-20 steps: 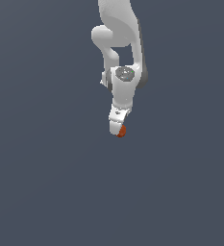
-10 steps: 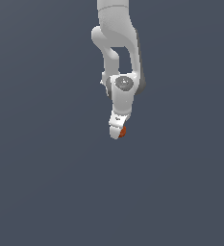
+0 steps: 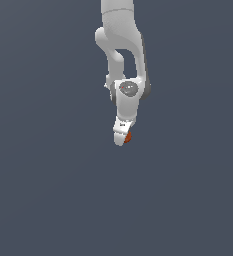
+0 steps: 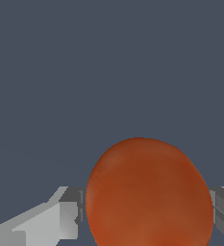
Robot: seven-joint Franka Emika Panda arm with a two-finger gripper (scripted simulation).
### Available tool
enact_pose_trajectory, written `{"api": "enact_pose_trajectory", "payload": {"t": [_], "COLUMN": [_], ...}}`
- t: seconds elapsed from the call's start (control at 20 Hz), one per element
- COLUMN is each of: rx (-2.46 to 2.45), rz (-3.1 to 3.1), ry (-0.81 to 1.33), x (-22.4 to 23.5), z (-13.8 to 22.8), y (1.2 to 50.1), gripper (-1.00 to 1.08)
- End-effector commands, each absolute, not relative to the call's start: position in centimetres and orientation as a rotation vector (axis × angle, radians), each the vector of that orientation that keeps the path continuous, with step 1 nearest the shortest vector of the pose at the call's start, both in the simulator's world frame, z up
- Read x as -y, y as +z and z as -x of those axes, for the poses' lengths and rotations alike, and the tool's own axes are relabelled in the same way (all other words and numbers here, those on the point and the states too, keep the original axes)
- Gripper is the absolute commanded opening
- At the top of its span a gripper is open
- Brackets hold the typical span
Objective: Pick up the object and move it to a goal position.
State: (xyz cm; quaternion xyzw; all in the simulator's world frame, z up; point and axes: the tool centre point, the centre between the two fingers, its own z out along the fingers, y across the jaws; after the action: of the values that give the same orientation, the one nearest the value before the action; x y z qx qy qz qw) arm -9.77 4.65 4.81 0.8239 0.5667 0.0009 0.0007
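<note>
The dark grey-blue background (image 3: pixel 43 190) fills both views, plain and without any visible edge or marking, so it cannot be told whether it is a floor or a table. Against it the white arm (image 3: pixel 120 45) comes down from the top edge of the exterior view, where its upper part is cut off, and ends in a wrist with a grey round joint cap. Below that wrist the gripper (image 3: pixel 122 139) points downward, seen nearly side-on, so its two fingers overlap and the gap between them is hard to make out from there. The orange-red object (image 3: pixel 128 137) sits at the very tip of the gripper, showing only as a small sliver on the exterior view's right side of the fingers, the rest hidden behind them. In the wrist view the object (image 4: pixel 149 194) looms large and rounded, its lower part cut off by the frame, and the grey fingers (image 4: pixel 68 211) stand open on either side of it, so the gripper is around it but not yet holding it.
</note>
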Motion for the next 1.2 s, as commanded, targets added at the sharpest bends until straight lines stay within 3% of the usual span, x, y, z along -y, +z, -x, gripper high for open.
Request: {"api": "enact_pose_trajectory", "payload": {"t": [0.0, 0.6, 1.15], "rx": [-1.781, -1.780, -1.782], "rz": [-2.588, -2.587, -2.586], "ry": [0.000, 0.002, 0.001], "x": [-4.7, -4.6, -4.6], "z": [9.9, 10.0, 11.0], "y": [4.7, 6.3, 13.3], "gripper": [-1.00, -1.00, -1.00]}}
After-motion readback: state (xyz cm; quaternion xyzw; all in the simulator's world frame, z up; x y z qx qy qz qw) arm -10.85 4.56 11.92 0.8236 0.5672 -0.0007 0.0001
